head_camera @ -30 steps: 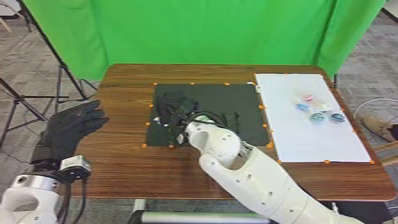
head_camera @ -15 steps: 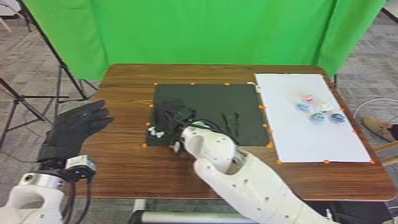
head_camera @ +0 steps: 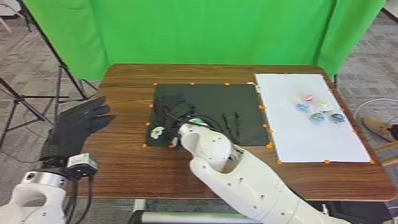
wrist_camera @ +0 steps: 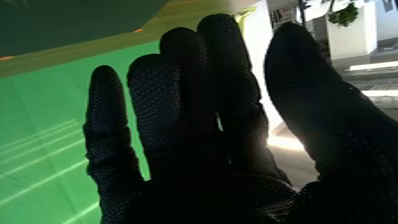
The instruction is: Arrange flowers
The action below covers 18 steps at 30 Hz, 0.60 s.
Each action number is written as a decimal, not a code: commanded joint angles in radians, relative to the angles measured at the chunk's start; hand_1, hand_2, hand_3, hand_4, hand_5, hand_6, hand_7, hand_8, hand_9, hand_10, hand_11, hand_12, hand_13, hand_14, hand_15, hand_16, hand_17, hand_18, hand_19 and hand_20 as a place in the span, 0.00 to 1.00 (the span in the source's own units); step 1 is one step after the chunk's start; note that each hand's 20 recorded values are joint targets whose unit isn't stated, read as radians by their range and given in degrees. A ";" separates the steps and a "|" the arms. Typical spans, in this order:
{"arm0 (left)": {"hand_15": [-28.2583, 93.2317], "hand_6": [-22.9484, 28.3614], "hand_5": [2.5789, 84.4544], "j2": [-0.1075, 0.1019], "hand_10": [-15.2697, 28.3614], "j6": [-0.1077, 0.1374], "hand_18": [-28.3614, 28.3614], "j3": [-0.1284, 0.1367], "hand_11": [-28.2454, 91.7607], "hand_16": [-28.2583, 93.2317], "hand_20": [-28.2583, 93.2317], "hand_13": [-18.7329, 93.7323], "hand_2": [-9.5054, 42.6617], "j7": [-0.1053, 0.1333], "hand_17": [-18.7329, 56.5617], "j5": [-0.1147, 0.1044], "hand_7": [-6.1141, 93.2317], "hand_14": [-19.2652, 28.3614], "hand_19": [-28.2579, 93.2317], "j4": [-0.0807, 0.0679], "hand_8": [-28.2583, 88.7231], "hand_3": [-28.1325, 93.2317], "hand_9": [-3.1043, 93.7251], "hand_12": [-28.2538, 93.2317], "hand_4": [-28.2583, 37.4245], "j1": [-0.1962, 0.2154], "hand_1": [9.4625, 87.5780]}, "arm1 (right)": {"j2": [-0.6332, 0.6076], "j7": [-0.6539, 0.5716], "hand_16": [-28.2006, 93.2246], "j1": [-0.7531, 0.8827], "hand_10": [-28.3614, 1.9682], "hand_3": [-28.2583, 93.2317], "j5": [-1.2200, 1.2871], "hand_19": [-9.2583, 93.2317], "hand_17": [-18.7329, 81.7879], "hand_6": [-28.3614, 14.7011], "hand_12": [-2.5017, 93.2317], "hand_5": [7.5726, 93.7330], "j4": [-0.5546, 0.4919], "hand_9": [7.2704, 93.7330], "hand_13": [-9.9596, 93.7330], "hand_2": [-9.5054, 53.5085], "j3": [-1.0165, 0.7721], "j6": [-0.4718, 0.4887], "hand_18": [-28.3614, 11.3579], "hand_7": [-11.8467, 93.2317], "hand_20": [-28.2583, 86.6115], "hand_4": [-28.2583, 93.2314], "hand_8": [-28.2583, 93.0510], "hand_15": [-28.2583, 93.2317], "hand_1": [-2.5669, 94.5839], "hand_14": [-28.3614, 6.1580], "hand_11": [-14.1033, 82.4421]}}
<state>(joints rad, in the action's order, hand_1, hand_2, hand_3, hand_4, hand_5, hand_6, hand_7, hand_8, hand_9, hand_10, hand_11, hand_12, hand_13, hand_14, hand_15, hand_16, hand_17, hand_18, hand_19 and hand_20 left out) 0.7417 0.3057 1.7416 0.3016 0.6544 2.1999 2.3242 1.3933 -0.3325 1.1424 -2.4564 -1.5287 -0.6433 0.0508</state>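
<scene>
In the head view my right hand (head_camera: 176,109) is over the left part of the dark mat (head_camera: 213,96), fingers toward the mat's far side. In the right wrist view my right hand (wrist_camera: 191,115) is open, with fingers straight, thumb apart and nothing visible between them. A small white flower (head_camera: 157,132) shows beside its wrist, near the mat's left edge; part of its surroundings is hidden by the glove. Thin dark stems (head_camera: 235,125) lie on the mat to the right of the wrist. My left hand (head_camera: 75,125) is open beside the table's left edge.
A white sheet (head_camera: 311,142) covers the table's right side, with several small pink, white and blue-green items (head_camera: 317,117) on it. Orange markers edge both areas. A green curtain (head_camera: 213,35) hangs behind the table.
The right forearm has shifted left, and the right hand has moved slightly on the mat. The white flower, partly covered before, shows more fully. My left hand has barely moved.
</scene>
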 commanded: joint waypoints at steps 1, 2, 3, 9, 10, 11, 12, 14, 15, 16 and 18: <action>0.65 0.72 0.51 -0.015 0.82 0.026 0.87 0.010 0.43 0.16 0.39 0.42 0.35 0.022 0.13 -0.021 0.10 0.98 0.69 0.011 0.21 0.88 0.42 0.34 0.28 0.051 0.24 | 0.004 0.013 0.43 0.005 0.49 0.94 -0.021 0.78 0.37 0.65 0.26 0.68 -0.023 0.61 0.62 0.00 -0.004 0.019 0.19 0.38 0.45 0.00 0.12 0.85 0.38 0.54 0.66; 0.65 0.72 0.51 0.001 0.82 0.018 0.87 0.026 0.43 0.17 0.39 0.42 0.35 0.015 0.13 -0.013 0.10 0.98 0.69 0.017 0.21 0.88 0.42 0.34 0.28 0.071 0.24 | -0.003 0.009 0.43 0.005 0.48 0.94 -0.015 0.78 0.37 0.64 0.26 0.67 -0.037 0.61 0.62 0.00 0.000 0.027 0.19 0.38 0.45 0.00 0.12 0.85 0.37 0.54 0.66; 0.65 0.72 0.51 0.009 0.83 0.018 0.87 0.045 0.44 0.17 0.39 0.42 0.34 0.020 0.13 -0.012 0.11 0.99 0.69 0.024 0.21 0.88 0.43 0.35 0.28 0.101 0.24 | -0.012 0.012 0.43 0.002 0.48 0.94 -0.011 0.78 0.36 0.63 0.26 0.66 -0.055 0.60 0.61 0.00 0.004 0.041 0.18 0.38 0.45 0.00 0.11 0.85 0.37 0.53 0.66; 0.71 0.72 0.52 0.054 0.86 0.043 0.87 0.155 0.52 0.15 0.39 0.44 0.34 0.060 0.14 -0.025 0.14 1.00 0.69 0.069 0.20 0.88 0.45 0.35 0.28 0.277 0.24 | -0.151 -0.025 0.42 -0.027 0.39 0.95 0.039 0.77 0.34 0.58 0.25 0.59 -0.237 0.54 0.58 0.00 0.021 0.168 0.15 0.36 0.45 0.00 0.11 0.86 0.33 0.48 0.65; 0.72 0.72 0.53 0.051 0.86 0.048 0.88 0.167 0.54 0.15 0.39 0.44 0.34 0.076 0.14 -0.031 0.14 1.00 0.70 0.074 0.20 0.88 0.46 0.35 0.28 0.302 0.23 | -0.178 -0.034 0.42 -0.026 0.37 0.95 0.058 0.77 0.34 0.57 0.25 0.58 -0.271 0.53 0.57 0.00 0.012 0.195 0.15 0.36 0.45 0.00 0.11 0.86 0.33 0.46 0.64; 0.72 0.72 0.53 0.060 0.86 0.035 0.88 0.194 0.54 0.15 0.40 0.44 0.33 0.061 0.14 -0.022 0.15 1.00 0.70 0.082 0.20 0.88 0.46 0.35 0.28 0.328 0.23 | -0.209 -0.042 0.42 -0.022 0.37 0.95 0.077 0.77 0.34 0.56 0.25 0.57 -0.306 0.52 0.57 0.00 0.000 0.224 0.15 0.36 0.45 0.00 0.12 0.86 0.33 0.45 0.64; 0.72 0.72 0.53 0.071 0.86 0.018 0.88 0.215 0.55 0.15 0.40 0.44 0.33 0.047 0.14 -0.008 0.15 1.00 0.70 0.085 0.20 0.88 0.46 0.35 0.28 0.344 0.23 | -0.247 -0.057 0.41 -0.024 0.34 0.95 0.102 0.77 0.33 0.55 0.24 0.56 -0.338 0.51 0.56 0.00 -0.005 0.228 0.14 0.35 0.45 0.00 0.12 0.86 0.33 0.44 0.64; 0.73 0.72 0.54 0.086 0.86 0.024 0.88 0.239 0.55 0.15 0.40 0.45 0.33 0.047 0.14 -0.003 0.16 1.00 0.70 0.096 0.19 0.88 0.46 0.34 0.28 0.377 0.23 | -0.307 -0.063 0.40 0.011 0.30 0.93 0.111 0.77 0.33 0.53 0.24 0.54 -0.388 0.49 0.55 0.00 -0.047 0.215 0.14 0.33 0.45 0.00 0.13 0.86 0.33 0.41 0.62; 0.73 0.73 0.54 0.084 0.86 0.041 0.88 0.242 0.56 0.14 0.40 0.45 0.33 0.070 0.14 -0.014 0.16 1.00 0.70 0.101 0.19 0.88 0.46 0.34 0.28 0.397 0.23 | -0.330 -0.062 0.39 0.027 0.28 0.93 0.114 0.77 0.33 0.51 0.24 0.53 -0.405 0.49 0.55 0.00 -0.072 0.221 0.14 0.32 0.45 0.00 0.13 0.87 0.33 0.39 0.61; 0.74 0.73 0.54 0.093 0.86 0.041 0.88 0.245 0.56 0.14 0.40 0.45 0.32 0.069 0.14 -0.013 0.17 1.00 0.70 0.104 0.19 0.88 0.46 0.34 0.28 0.405 0.23 | -0.361 -0.065 0.39 0.048 0.27 0.93 0.131 0.78 0.33 0.50 0.24 0.53 -0.423 0.48 0.55 0.00 -0.101 0.218 0.13 0.31 0.45 0.00 0.13 0.87 0.33 0.38 0.60; 0.74 0.73 0.55 0.099 0.87 0.025 0.88 0.256 0.56 0.14 0.40 0.45 0.32 0.062 0.14 -0.005 0.18 1.00 0.70 0.105 0.19 0.89 0.46 0.34 0.27 0.409 0.23 | -0.423 -0.083 0.39 0.095 0.25 0.93 0.156 0.78 0.33 0.50 0.24 0.53 -0.448 0.48 0.55 0.00 -0.159 0.185 0.13 0.31 0.45 0.00 0.13 0.87 0.33 0.37 0.60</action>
<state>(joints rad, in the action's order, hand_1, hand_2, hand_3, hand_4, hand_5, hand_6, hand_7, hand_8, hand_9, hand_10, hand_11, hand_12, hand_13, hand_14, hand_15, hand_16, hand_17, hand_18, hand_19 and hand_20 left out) 0.8034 0.3290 1.9757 0.3610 0.6411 2.2908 2.6529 1.1889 -0.3809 1.1413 -2.3109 -1.9082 -0.6432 0.3062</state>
